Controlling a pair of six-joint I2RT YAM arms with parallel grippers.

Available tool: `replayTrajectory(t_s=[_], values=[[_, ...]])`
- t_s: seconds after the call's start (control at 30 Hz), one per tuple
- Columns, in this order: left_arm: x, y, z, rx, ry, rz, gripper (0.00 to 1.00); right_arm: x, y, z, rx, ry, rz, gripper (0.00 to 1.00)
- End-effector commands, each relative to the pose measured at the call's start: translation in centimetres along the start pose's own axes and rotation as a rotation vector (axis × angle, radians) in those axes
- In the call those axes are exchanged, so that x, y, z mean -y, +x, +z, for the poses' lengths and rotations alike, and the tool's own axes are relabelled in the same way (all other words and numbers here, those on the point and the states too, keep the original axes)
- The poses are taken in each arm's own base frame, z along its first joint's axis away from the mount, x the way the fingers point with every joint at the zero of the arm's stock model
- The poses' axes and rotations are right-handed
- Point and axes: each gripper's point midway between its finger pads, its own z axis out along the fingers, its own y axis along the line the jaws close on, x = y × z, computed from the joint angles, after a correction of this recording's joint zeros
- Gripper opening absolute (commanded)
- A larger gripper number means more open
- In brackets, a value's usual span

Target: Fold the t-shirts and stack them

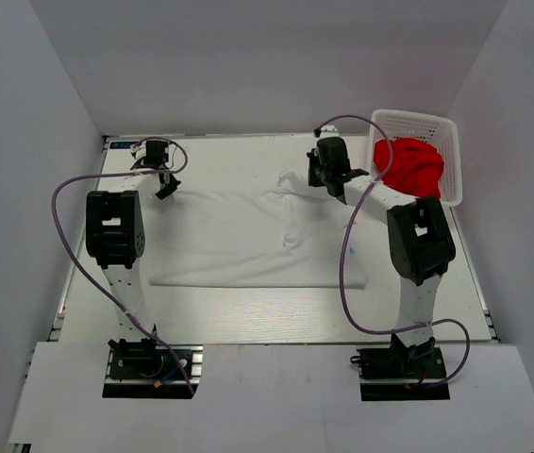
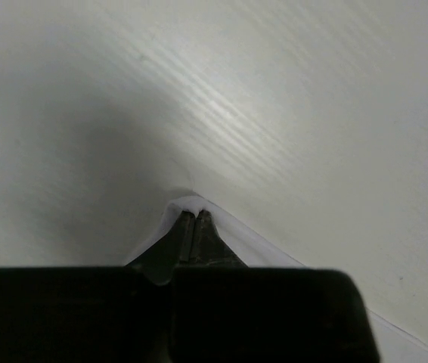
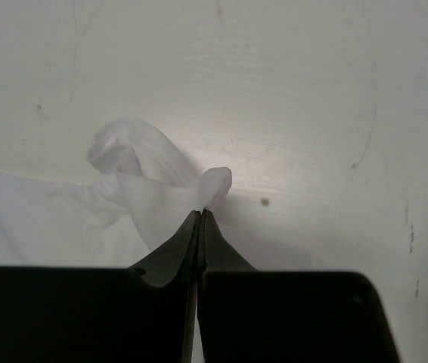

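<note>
White shirt (image 1: 248,236) lies spread across the table (image 1: 248,321); red shirt (image 1: 410,165) sits bunched in the basket (image 1: 418,117). Only the wrist views show the grips: left gripper (image 2: 193,217) fingers pinched on a flat corner, right gripper (image 3: 201,215) fingers clamped on a crumpled fold.
</note>
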Motion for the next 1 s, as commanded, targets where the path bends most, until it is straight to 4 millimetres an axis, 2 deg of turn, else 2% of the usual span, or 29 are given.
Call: replayTrajectory(t_s=[0.0, 0.07, 0.13, 0.17, 0.2, 0.23, 0.27, 0.33, 0.37, 0.43, 0.47, 0.5, 0.53, 0.57, 0.6, 0.63, 0.7, 0.73, 0.77, 0.8, 0.97], values=[[3.3, -3.9, -1.7, 0.058, 0.1, 0.032, 0.0, 0.7, -6.4, 0.1, 0.148, 0.067, -0.02, 0.0], [3.7, -4.8, -2.5, 0.072, 0.109, 0.039, 0.0, 0.7, -7.8, -0.7, 0.177, 0.073, -0.04, 0.0], [3.5, -5.0, -3.3, 0.084, 0.116, 0.036, 0.0, 0.6, -7.6, -1.2, 0.186, 0.069, -0.042, 0.0], [3.2, -4.7, -3.4, 0.094, 0.121, 0.053, 0.0, 0.2, -8.1, -2.0, 0.203, 0.057, -0.04, 0.0], [3.4, -5.6, -4.7, 0.125, 0.141, 0.045, 0.0, 0.3, -7.2, -2.5, 0.201, 0.052, -0.044, 0.0], [3.3, -5.7, -5.1, 0.136, 0.147, 0.055, 0.0, -0.1, -6.8, -2.5, 0.197, 0.027, -0.049, 0.0], [2.8, -5.0, -5.2, 0.125, 0.14, 0.059, 0.0, -0.2, -6.3, -3.3, 0.195, 0.017, -0.056, 0.0], [2.8, -5.5, -6.6, 0.151, 0.167, 0.076, 0.0, -0.3, -6.0, -4.4, 0.202, 0.009, -0.077, 0.0], [2.1, -4.5, -6.6, 0.139, 0.159, 0.09, 0.0, -0.4, -4.8, -4.5, 0.176, 0.01, -0.088, 0.0], [1.6, -4.3, -7.2, 0.156, 0.165, 0.115, 0.0, -0.6, -5.4, -6.2, 0.203, 0.012, -0.092, 0.0], [0.7, -3.4, -7.8, 0.156, 0.163, 0.135, 0.0, -0.3, -2.9, -6.3, 0.159, 0.025, -0.105, 0.0], [0.6, -3.6, -8.2, 0.183, 0.175, 0.152, 0.0, -0.3, -3.8, -7.9, 0.189, 0.024, -0.09, 0.0], [-0.1, -2.0, -8.1, 0.161, 0.188, 0.178, 0.0, -0.4, -3.4, -8.3, 0.191, 0.028, -0.087, 0.0], [-0.4, -1.8, -8.4, 0.175, 0.193, 0.194, 0.0, 0.0, -1.2, -8.4, 0.149, 0.04, -0.093, 0.0], [-0.1, -3.0, -9.8, 0.234, 0.219, 0.21, 0.0, -0.1, -1.4, -9.4, 0.164, 0.038, -0.089, 0.0], [-0.2, -2.8, -10.2, 0.244, 0.234, 0.227, 0.0, -0.3, -1.5, -10.2, 0.175, 0.031, -0.081, 0.0], [-1.0, -1.7, -10.6, 0.242, 0.24, 0.258, 0.0, -0.1, 0.2, -11.0, 0.149, 0.033, -0.076, 0.0], [-1.5, -1.6, -11.2, 0.263, 0.243, 0.292, 0.0, -0.1, 1.9, -11.5, 0.12, 0.032, -0.074, 0.0], [-1.9, -1.1, -11.3, 0.26, 0.238, 0.31, 0.0, -0.4, 1.3, -12.6, 0.144, 0.02, -0.053, 0.0], [-1.8, -1.5, -11.8, 0.272, 0.244, 0.307, 0.0, 0.0, 2.3, -12.5, 0.122, 0.031, -0.057, 0.0], [-2.1, -1.5, -12.6, 0.323, 0.269, 0.405, 0.0, 0.1, 6.3, -15.3, 0.058, 0.037, -0.061, 0.0]])
